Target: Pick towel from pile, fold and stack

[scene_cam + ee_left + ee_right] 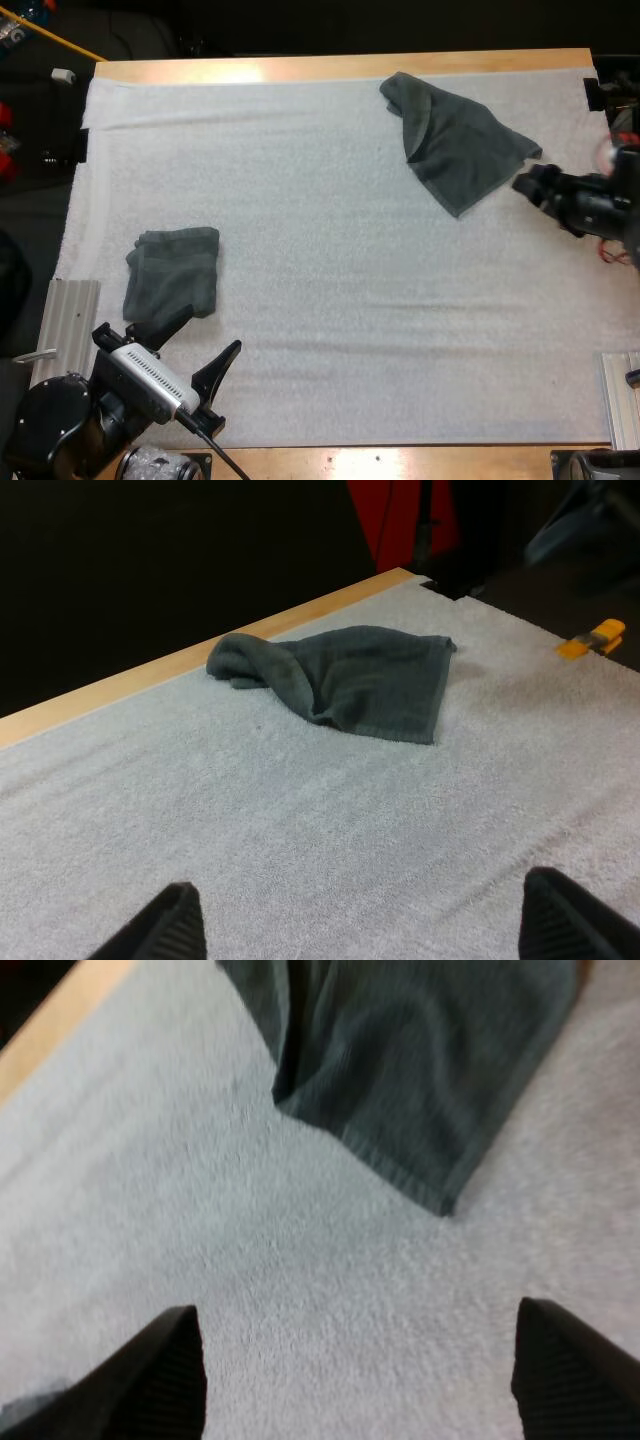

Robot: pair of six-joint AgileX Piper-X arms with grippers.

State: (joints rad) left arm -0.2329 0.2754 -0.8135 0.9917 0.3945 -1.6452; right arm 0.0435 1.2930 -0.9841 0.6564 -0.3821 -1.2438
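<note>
Surface: wooden table [330,68], its bare edge showing along the far and near sides.

1. White mat [330,300]. Covers almost the whole tabletop; lies flat.

2. Crumpled towel [455,145] [350,680] [420,1060]. Dark grey-green, on the mat at the far right, close to the table's far edge. Partly spread, with one end bunched into a ridge toward the far side and a flatter flap running out to a corner on the near side.

3. Folded towel [172,272]. Same colour, a compact, roughly square packet on the mat at the near left, well apart from the crumpled one.

4. Left gripper [213,328] [372,920]. At the near left, just beside the folded towel's near edge. Fingers spread wide, nothing between them. No fingertip touches the towel.

5. Right gripper [528,180] [365,1370]. At the right edge, just beside the crumpled towel's near-right side. Fingers apart over bare mat, clear of the cloth.

6. Ribbed metal plates, one at the mat's left edge [68,320], one at its right edge [620,400].
</note>
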